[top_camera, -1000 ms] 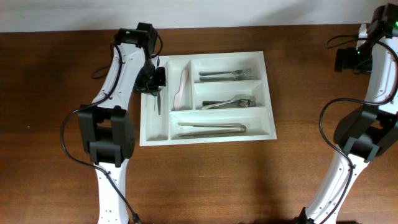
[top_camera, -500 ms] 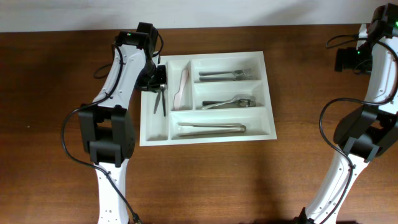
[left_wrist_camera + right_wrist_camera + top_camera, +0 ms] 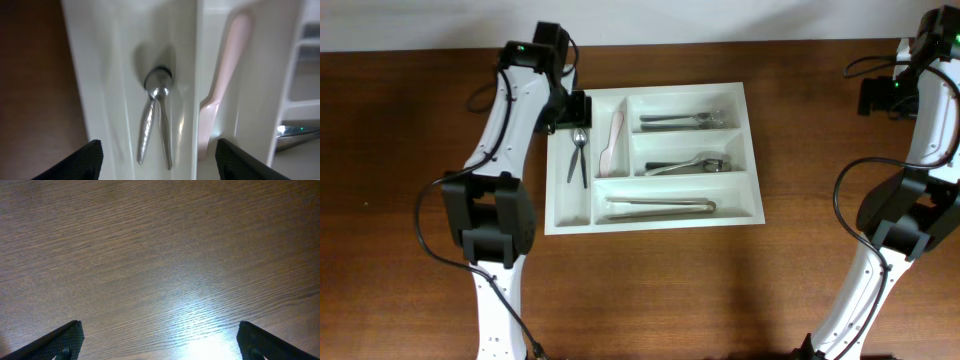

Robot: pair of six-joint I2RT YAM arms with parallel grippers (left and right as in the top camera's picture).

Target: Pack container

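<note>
Left claw (image 3: 157, 161) gapes empty over two spoons (image 3: 156, 120) in the cutlery tray (image 3: 90, 60), pink spatula (image 3: 222, 75) beyond divider (image 3: 195, 75) rightward; right claw (image 3: 160, 339) gapes.

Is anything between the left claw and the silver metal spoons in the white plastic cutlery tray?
Nothing visible. The open left claw hangs above the silver metal spoons lying in the leftmost narrow compartment of the white plastic cutlery tray.

Cutlery tray (image 3: 570, 208): plain white, glossy. Spoons (image 3: 155, 120): silver metal. Long-handled utensil (image 3: 222, 85) beside them: pale pink. Tongs (image 3: 660, 207): silver. Table (image 3: 160, 255): dark brown, fine wood grain, pale glare patch. Arms (image 3: 515, 100): white shells, black joints. Left fingers (image 3: 87, 161): black.
</note>
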